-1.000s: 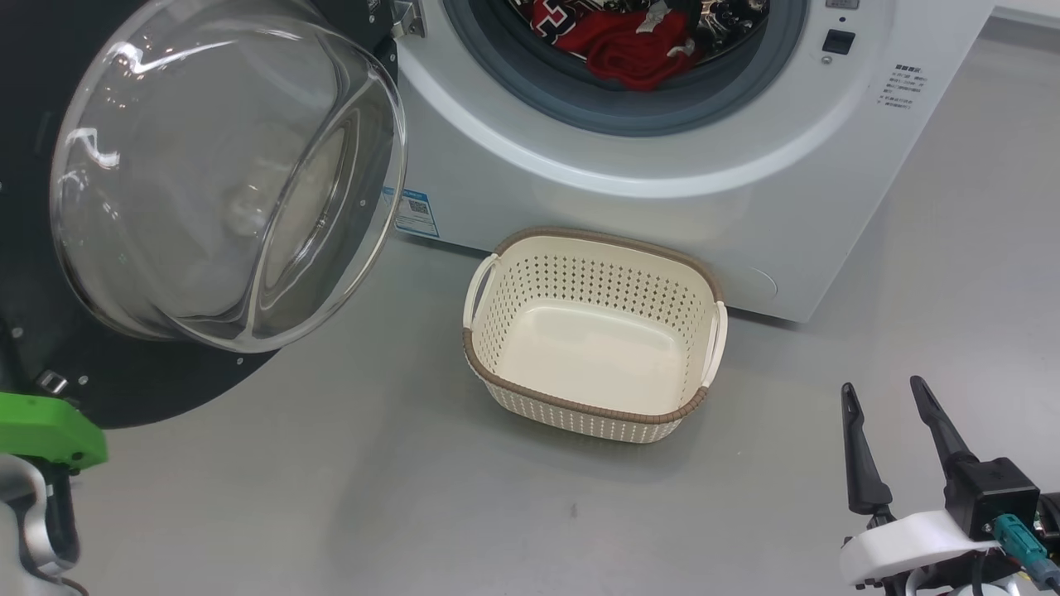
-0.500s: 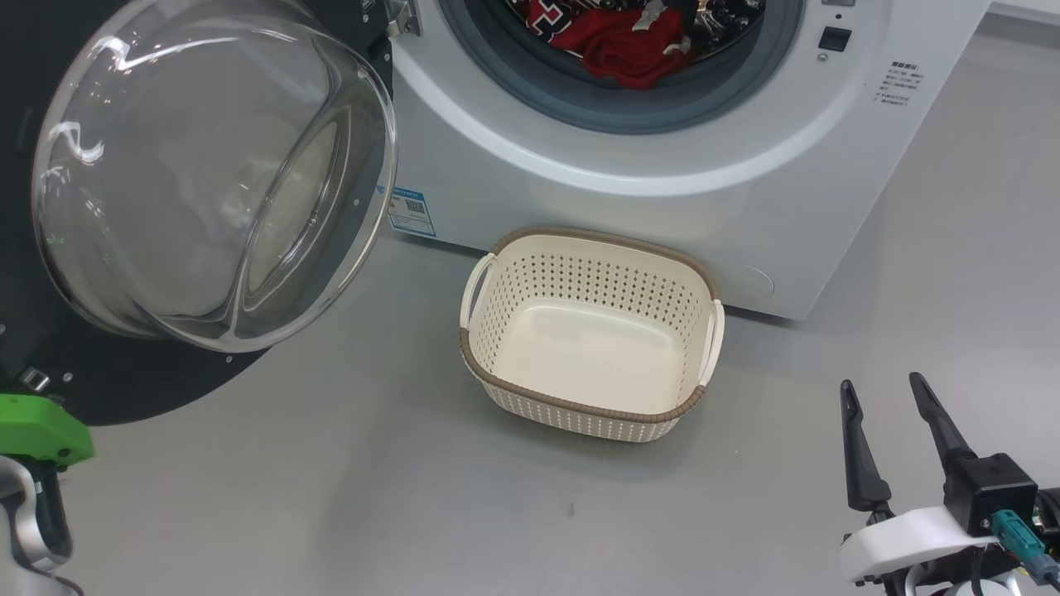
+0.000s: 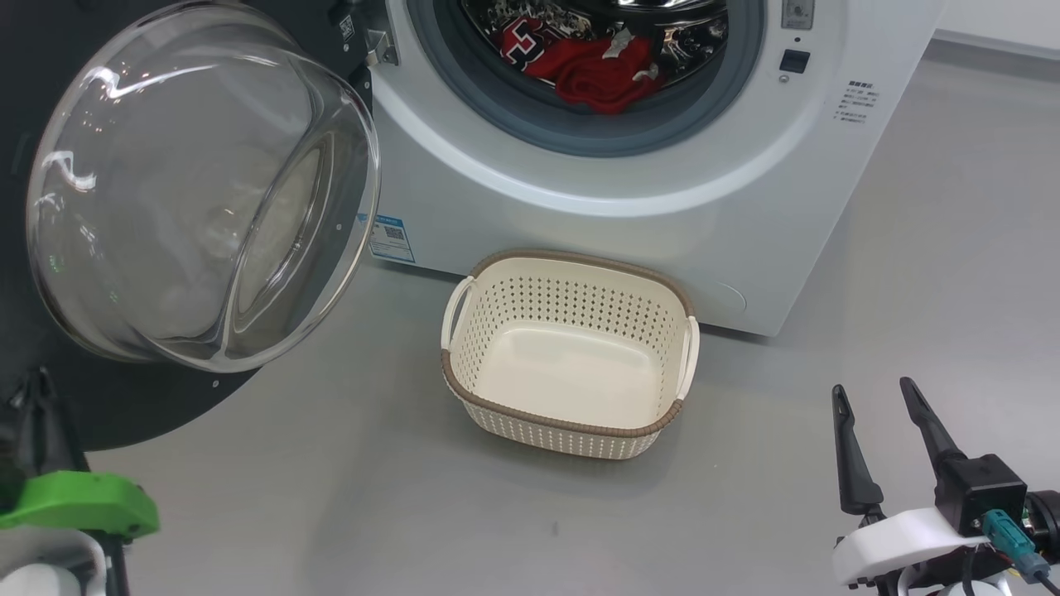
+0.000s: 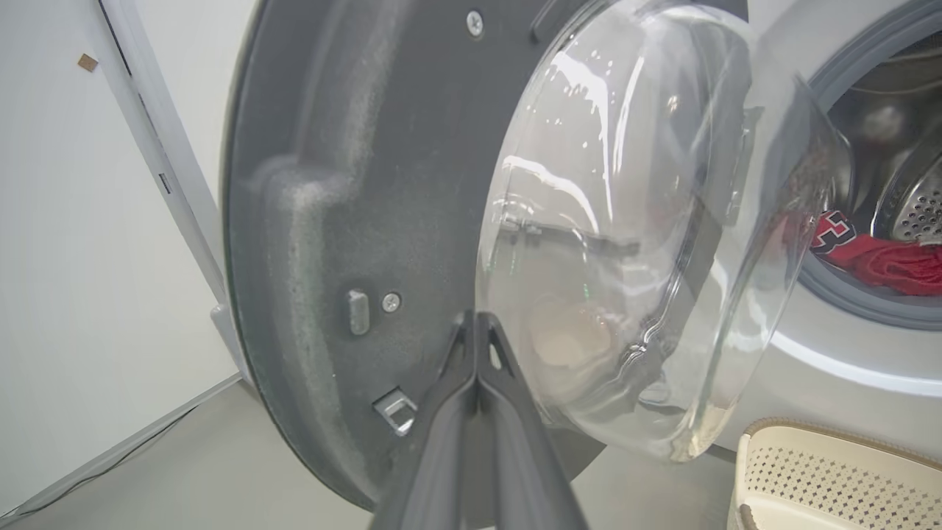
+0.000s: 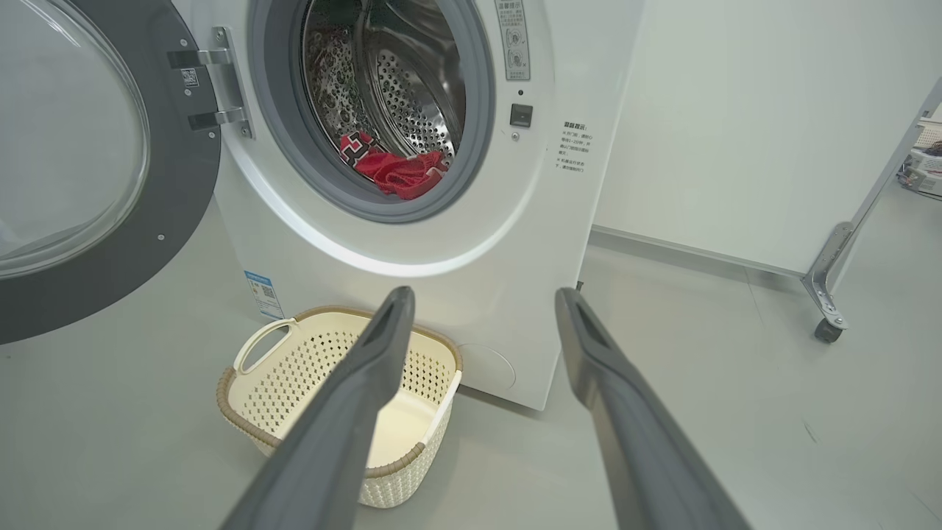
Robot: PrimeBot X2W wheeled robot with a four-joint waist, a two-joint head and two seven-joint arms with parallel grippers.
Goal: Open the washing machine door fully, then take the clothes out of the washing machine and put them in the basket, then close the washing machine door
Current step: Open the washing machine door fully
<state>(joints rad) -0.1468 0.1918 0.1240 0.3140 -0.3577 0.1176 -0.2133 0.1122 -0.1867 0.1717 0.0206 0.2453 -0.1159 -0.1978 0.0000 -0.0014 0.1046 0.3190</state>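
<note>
The washing machine door (image 3: 199,199), beyond the left gripper (image 4: 476,318), has a matt, grainy dark ring (image 4: 331,221) around clear glossy glass (image 4: 625,221). The washing machine (image 3: 580,223) is smooth white, with a grey rubber gasket (image 3: 517,112) and a shiny perforated steel drum (image 5: 412,81). The clothes (image 3: 596,74) are red cloth. The basket (image 3: 563,434), left of the right gripper (image 3: 873,386), is cream perforated plastic.
</note>
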